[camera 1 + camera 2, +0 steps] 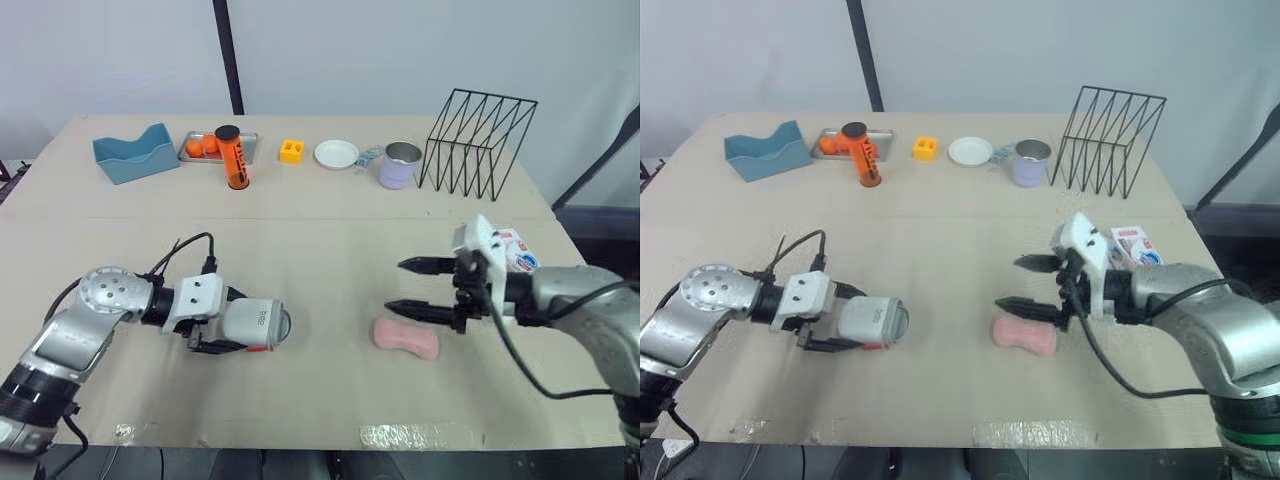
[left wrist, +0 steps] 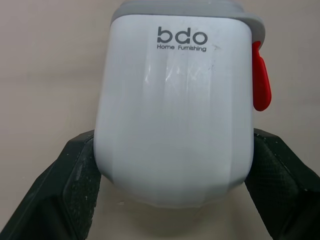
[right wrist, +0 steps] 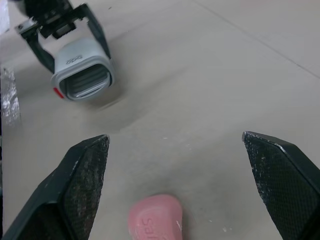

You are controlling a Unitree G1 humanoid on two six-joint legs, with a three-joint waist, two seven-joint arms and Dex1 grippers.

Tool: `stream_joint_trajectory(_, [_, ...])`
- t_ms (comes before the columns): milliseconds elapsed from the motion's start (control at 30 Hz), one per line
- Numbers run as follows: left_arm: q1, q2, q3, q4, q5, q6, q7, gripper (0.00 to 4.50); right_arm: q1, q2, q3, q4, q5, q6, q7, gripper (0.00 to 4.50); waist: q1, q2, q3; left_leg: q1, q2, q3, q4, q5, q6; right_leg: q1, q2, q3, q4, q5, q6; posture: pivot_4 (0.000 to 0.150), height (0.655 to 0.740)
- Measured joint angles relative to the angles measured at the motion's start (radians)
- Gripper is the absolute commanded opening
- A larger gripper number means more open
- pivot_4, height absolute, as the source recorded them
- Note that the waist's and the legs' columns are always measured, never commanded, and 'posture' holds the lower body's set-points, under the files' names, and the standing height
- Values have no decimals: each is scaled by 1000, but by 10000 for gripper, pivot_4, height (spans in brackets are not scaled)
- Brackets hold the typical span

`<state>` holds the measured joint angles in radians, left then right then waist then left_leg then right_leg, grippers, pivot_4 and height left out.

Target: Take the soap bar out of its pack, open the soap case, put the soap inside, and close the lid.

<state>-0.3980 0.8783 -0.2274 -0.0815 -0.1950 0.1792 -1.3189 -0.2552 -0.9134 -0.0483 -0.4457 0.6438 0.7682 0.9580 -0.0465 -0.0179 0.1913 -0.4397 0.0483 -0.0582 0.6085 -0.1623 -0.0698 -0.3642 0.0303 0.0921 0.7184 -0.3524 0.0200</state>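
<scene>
As things stand, step: soap is out, case already open.
Soap bar: bare on table, front right.
Left gripper: clamped round soap case.
Right gripper: spread wide, hovering just over soap bar.
Pack: behind right gripper.
Next: grasp soap bar, put it in case.

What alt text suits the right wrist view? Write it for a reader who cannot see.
The right gripper, wide open, hovers over a bare pink soap bar lying on the beige table. Beyond it, the left gripper clamps a white plastic soap case with a grey end and red tab.
</scene>
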Motion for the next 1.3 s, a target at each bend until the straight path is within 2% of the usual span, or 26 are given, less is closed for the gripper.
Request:
stream_joint_trajectory(267, [-112,-2,-91,14,69,49,-72,35149,27,39,50,29,-80,-92,-3,44052,-1,0,0,0,0,0,0,0,0,0,0,0,0,0,0,1500,7371])
stream_joint_trajectory(667, [-163,4,-135,-14,186,65,-68,35149,36,79,85,48,-135,-114,-19,44052,-1,0,0,0,0,-1,1,0,0,1,0,-1,1,0,0,1500,7371])
stream_joint_trajectory(900, [-166,4,-137,-20,208,75,-60,35149,35,88,88,49,-139,-124,-5,44052,-1,0,0,0,0,-1,1,0,0,1,0,-1,1,0,0,1500,7371])
stream_joint_trajectory(1233, [-116,28,-89,-72,202,115,-19,35149,20,91,90,60,-150,-132,1,44052,-2,0,0,0,0,-1,1,0,0,1,0,-1,1,0,0,1500,7371])
stream_joint_trajectory(1267, [-77,44,-6,-95,142,127,-19,35149,9,92,107,62,-157,-134,8,44052,-1,0,0,0,0,-2,2,0,0,1,0,-1,1,0,0,1500,7371])
stream_joint_trajectory(1300, [-68,50,7,-98,129,127,-22,35149,8,92,113,63,-158,-134,12,44052,-1,0,0,0,0,-2,2,0,0,1,0,-1,1,0,0,1500,7371])
